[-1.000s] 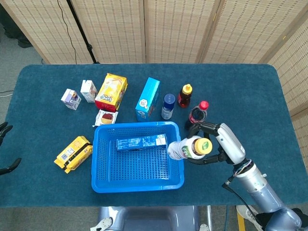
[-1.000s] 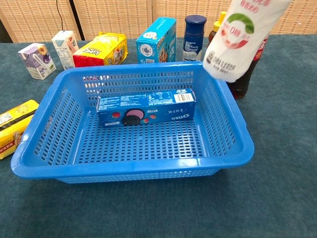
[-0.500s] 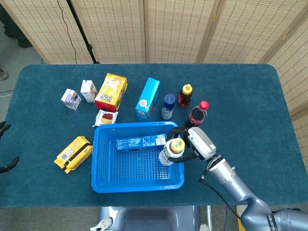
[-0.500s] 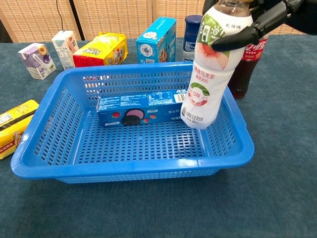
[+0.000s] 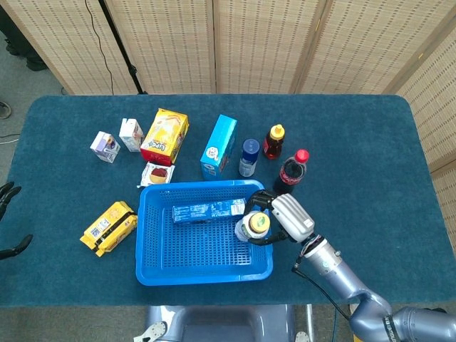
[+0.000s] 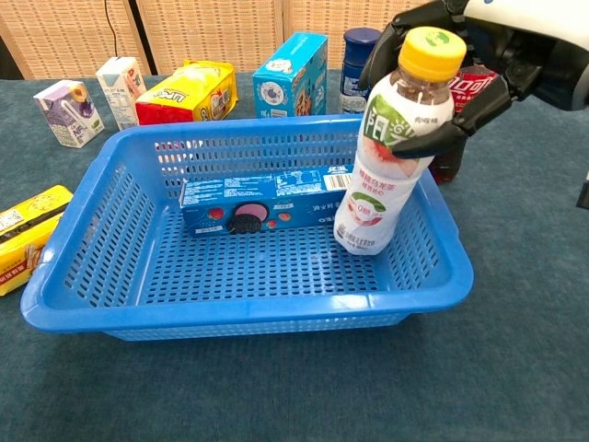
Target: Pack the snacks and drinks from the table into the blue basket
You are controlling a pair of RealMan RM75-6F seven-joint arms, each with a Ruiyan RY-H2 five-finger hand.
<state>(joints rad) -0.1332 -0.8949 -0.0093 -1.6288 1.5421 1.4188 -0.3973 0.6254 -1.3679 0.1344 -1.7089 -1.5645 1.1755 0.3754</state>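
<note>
Two items occupy the blue basket (image 6: 433, 276): a cookie box (image 6: 271, 198) and a yellow-capped bottle (image 6: 386, 166). The right hand (image 6: 479, 64) opens its fingers (image 6: 451, 124) round the bottle's upper part, letting it go at the basket's three o'clock; its base appears to touch the floor. The left hand (image 5: 8, 221) idles at nine o'clock, fingers seemingly spread.

"OREO" on blue cookie box (image 6: 267, 199)
</note>
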